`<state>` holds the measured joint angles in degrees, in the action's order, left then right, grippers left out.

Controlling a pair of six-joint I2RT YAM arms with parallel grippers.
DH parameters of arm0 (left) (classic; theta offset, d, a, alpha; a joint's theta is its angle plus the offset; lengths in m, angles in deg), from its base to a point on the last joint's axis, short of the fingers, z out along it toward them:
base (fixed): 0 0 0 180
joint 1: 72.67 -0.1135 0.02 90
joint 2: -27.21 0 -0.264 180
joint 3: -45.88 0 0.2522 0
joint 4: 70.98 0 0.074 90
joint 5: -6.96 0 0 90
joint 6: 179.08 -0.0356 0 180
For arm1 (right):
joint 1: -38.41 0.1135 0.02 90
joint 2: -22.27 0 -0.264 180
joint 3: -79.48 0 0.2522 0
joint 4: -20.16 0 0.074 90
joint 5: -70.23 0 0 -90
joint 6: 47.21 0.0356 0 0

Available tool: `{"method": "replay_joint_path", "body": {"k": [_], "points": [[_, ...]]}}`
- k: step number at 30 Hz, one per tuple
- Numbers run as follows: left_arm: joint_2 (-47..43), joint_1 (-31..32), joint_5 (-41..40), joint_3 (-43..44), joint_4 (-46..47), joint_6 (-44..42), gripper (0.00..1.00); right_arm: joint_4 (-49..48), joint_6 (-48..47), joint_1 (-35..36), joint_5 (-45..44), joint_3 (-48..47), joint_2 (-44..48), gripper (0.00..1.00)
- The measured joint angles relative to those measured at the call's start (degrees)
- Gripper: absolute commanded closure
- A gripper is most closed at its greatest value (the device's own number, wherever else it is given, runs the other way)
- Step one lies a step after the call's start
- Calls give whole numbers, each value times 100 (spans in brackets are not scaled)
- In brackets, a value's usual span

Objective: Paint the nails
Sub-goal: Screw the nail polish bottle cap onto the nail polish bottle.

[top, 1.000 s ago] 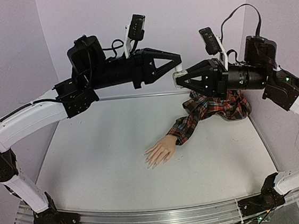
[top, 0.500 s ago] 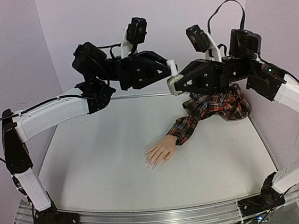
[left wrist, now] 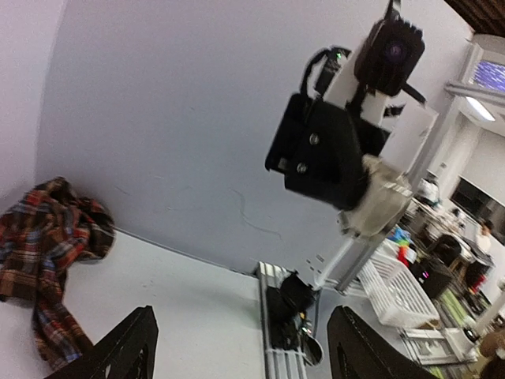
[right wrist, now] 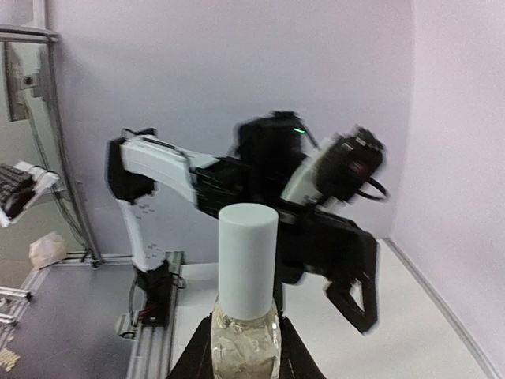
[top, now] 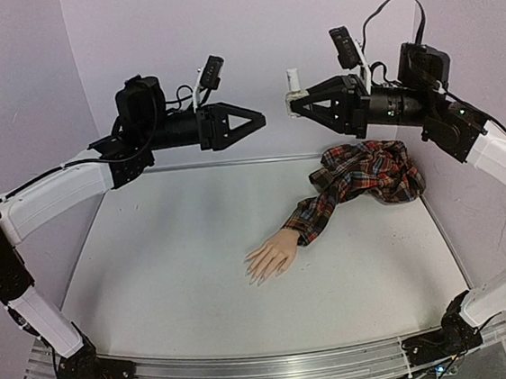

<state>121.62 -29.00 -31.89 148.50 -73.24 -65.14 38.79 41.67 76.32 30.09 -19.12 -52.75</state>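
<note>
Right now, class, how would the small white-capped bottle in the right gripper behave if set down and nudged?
The bottle looks tall and narrow under its long cap, so it would probably tip easily. Its clear body seems rigid and smooth, likely slippery. It looks small, so probably light.

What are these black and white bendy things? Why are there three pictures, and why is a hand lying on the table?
Those are two robot arms, bolted to the near edge of a table. Each ends in a gripper, a pincer with two fingers. The big picture looks down from above and behind them. The other two come from little cameras on the wrists, so each sees its own fingers. On the table lies a pretend hand, like a shop dummy's, in a red plaid sleeve. Its tiny nails are what should get painted. The right gripper pinches a small clear bottle with a white cap. The left gripper is open and holds nothing.
</note>
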Motion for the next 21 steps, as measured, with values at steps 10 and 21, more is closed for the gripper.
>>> {"method": "replay_joint_path", "body": {"k": [10,21], "points": [[-499,824,-3524,215,-256,-308,23,290,-303,33,-2364,7,-263,100],[429,1200,-4589,1023,-312,-465,32,344,-398,265,-3248,4,-311,100]]}}
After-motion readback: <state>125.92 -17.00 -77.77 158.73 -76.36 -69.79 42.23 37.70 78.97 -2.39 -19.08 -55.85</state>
